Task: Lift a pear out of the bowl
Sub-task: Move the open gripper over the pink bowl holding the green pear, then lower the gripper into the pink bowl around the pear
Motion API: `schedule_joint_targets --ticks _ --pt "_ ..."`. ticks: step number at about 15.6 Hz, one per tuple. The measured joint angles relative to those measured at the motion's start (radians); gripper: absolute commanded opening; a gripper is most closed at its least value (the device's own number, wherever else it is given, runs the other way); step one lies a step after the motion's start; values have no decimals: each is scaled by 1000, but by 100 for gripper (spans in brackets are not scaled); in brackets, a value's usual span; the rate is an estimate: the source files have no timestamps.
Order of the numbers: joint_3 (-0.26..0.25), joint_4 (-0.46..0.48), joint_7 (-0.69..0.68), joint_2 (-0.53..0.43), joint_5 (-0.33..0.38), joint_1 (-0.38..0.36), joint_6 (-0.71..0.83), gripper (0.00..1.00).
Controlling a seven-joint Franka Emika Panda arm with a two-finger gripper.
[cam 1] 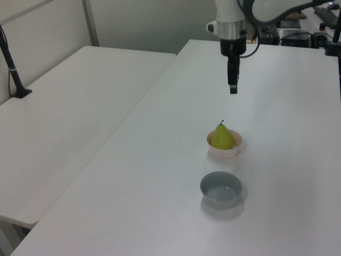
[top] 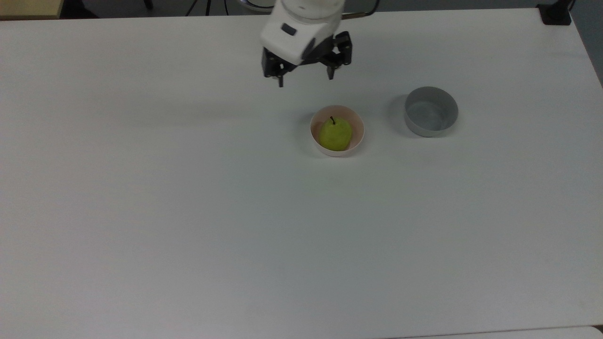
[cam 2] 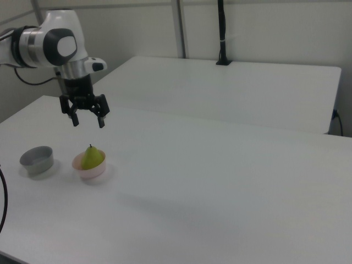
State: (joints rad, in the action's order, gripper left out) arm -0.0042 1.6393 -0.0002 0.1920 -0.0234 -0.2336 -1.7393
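Observation:
A yellow-green pear [top: 335, 133] [cam 1: 223, 137] [cam 2: 93, 158] with a dark stem stands upright in the pale pink bowl [top: 357, 123] [cam 1: 225, 152] [cam 2: 91, 171]. My gripper [top: 305, 80] [cam 1: 233, 88] [cam 2: 88, 121] hangs open in the air, fingers pointing down, with nothing between them. In the top view it is above and left of the bowl. In the right view it hovers well above the pear, slightly toward the right view's left.
A gray bowl [top: 431, 111] [cam 1: 220, 190] [cam 2: 37, 159] stands empty beside the pink one, on the top view's right. The white table [top: 188, 212] stretches wide around both bowls. A second white table [cam 1: 69, 106] adjoins it.

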Motion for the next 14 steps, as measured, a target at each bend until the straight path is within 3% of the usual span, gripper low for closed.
schedule_joint_targets --ticks 3,8,12,14 --pt "1 0 34 42 0 -62 0 100" --pt "0 0 68 113 0 -86 -15 99" --pt "0 0 92 186 0 -96 -86 92" --pt "0 0 101 215 0 -102 -107 83"
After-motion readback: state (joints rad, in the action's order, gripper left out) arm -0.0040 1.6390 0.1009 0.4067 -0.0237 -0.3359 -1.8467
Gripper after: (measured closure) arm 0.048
